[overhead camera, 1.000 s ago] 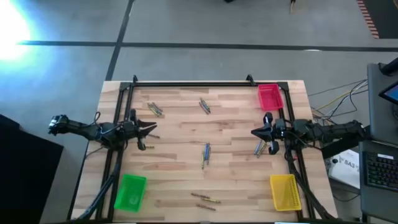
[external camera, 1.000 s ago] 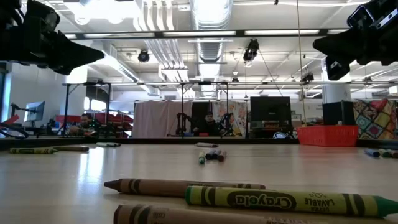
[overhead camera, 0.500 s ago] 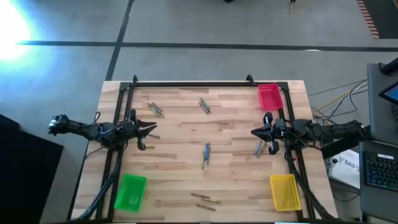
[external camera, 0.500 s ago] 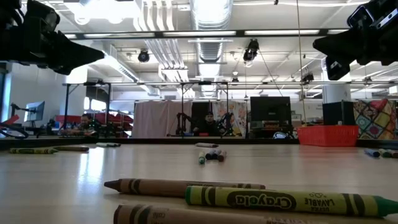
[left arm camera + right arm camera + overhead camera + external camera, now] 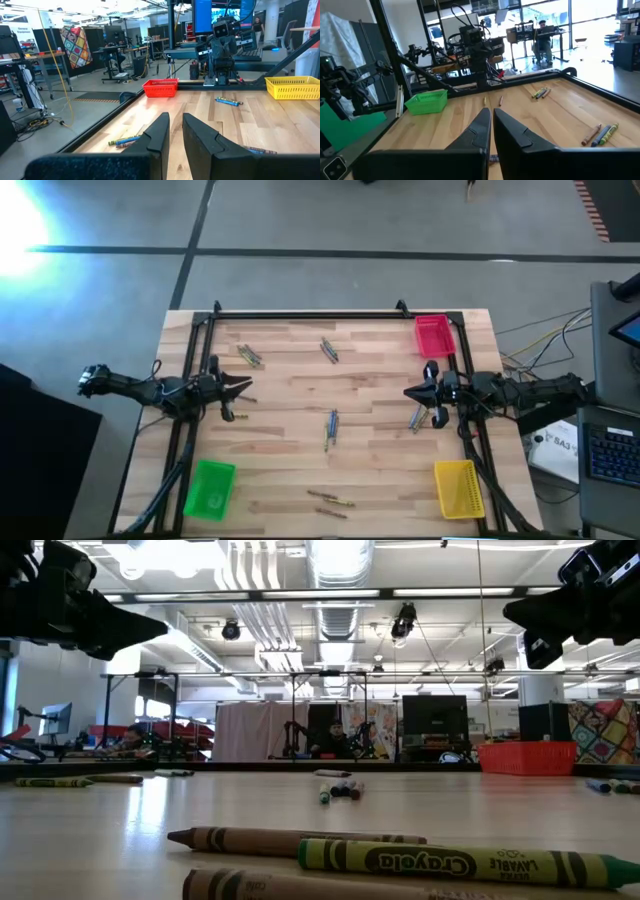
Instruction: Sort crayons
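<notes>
Crayons lie flat and scattered on the wooden table point(image 5: 370, 380): three at the far left point(image 5: 249, 356), three far centre point(image 5: 329, 351), blue ones in the middle point(image 5: 330, 428), some under the right arm point(image 5: 418, 418), and brown and green ones at the near edge point(image 5: 330, 500) point(image 5: 450, 861). My left gripper point(image 5: 248, 387) point(image 5: 175, 120) hovers level over the table's left side, its fingers a narrow gap apart with nothing between them. My right gripper point(image 5: 406, 393) point(image 5: 491, 112) hovers level over the right side, shut and empty.
A red tray point(image 5: 434, 335) stands at the far right corner, a yellow tray point(image 5: 458, 487) at the near right, a green tray point(image 5: 209, 487) at the near left. A black frame point(image 5: 300, 313) runs along the far edge and both sides.
</notes>
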